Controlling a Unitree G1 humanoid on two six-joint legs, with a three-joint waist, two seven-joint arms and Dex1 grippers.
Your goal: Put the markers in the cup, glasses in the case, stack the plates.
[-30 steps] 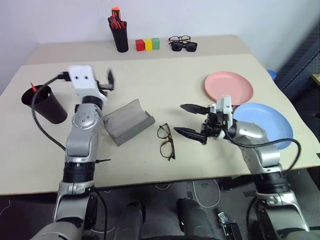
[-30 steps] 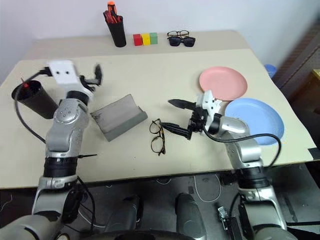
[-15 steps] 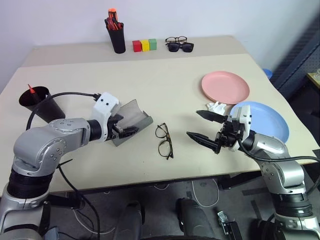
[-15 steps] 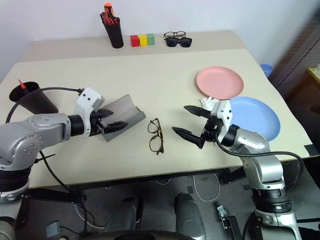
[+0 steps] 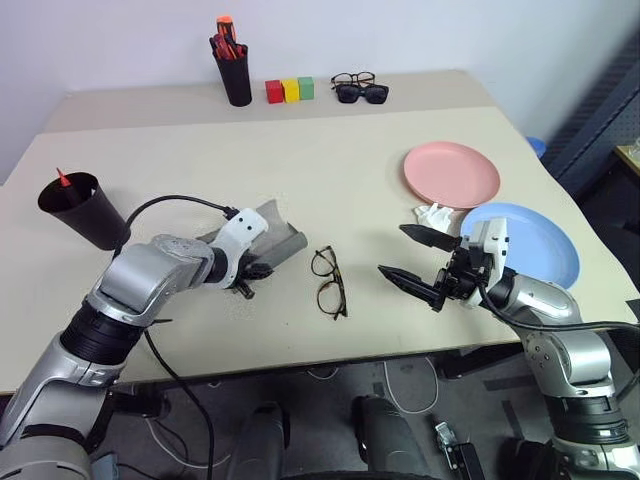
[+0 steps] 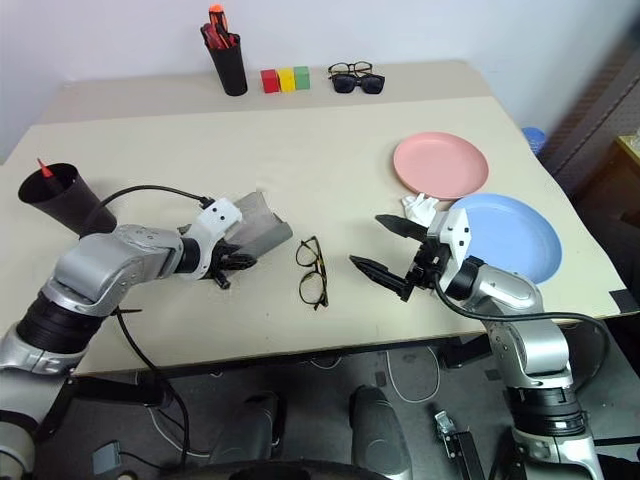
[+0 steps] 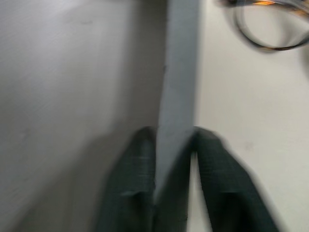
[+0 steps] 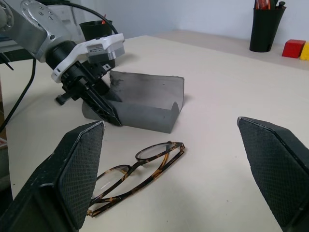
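Beige tabletop [image 5: 330,150] fills mid-frame – the left gripper [image 5: 250,271] has its fingers pinched on the near edge of the open grey case [image 5: 270,232], left of centre. Right of centre, the right gripper [image 5: 410,255] gapes wide, holding nothing – the glasses [image 5: 329,282] lie between them.

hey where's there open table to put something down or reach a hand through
The widest bare stretch runs across the table, between the pen holder and blocks behind and the case and glasses in front. It is crowded around the glasses, between both grippers, and by the pink plate and blue plate.
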